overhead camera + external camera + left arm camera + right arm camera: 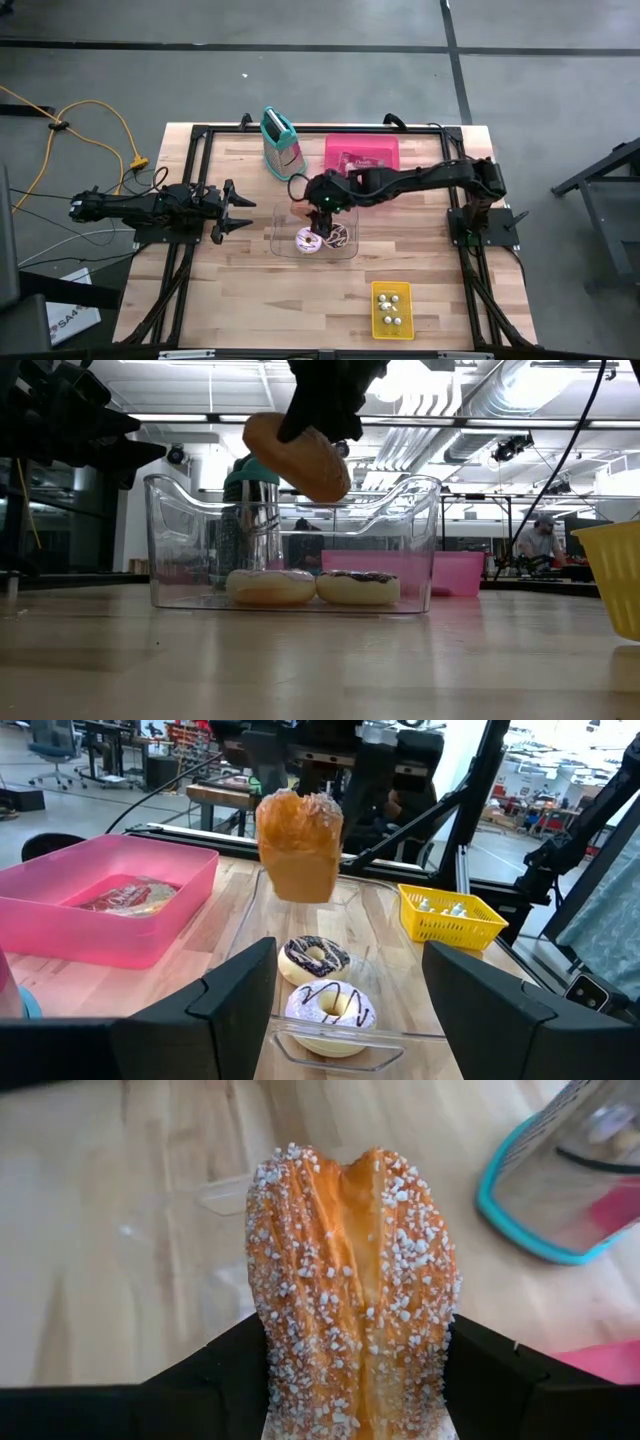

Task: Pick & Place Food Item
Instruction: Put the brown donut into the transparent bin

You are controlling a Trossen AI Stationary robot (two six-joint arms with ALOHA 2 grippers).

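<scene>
A long golden pastry with sugar pearls (355, 1280) hangs in the air with my right gripper (325, 405) shut on it. It is above the open top of a clear plastic bin (420, 540), at the table's middle. Two donuts lie on the bin's floor: a chocolate one (314, 958) and a white one with dark drizzle (330, 1003). My left gripper (240, 210) stands open at the table's left, level, pointing at the bin and touching nothing. My right gripper pinches the pastry by its two long sides (285, 1380) between its two fingers (210, 1370), at the end nearer the wrist. The fingers slant down from the table's right side. The pastry sticks out past them, tilted (298, 457), clear of the bin and donuts.
A pink tray (361, 152) with a wrapped item sits at the far middle. Beside it, a teal-framed grater (281, 145) stands just behind the bin. A yellow basket (391, 309) with small round pieces lies near the front right. Bare wood lies in front of the bin.
</scene>
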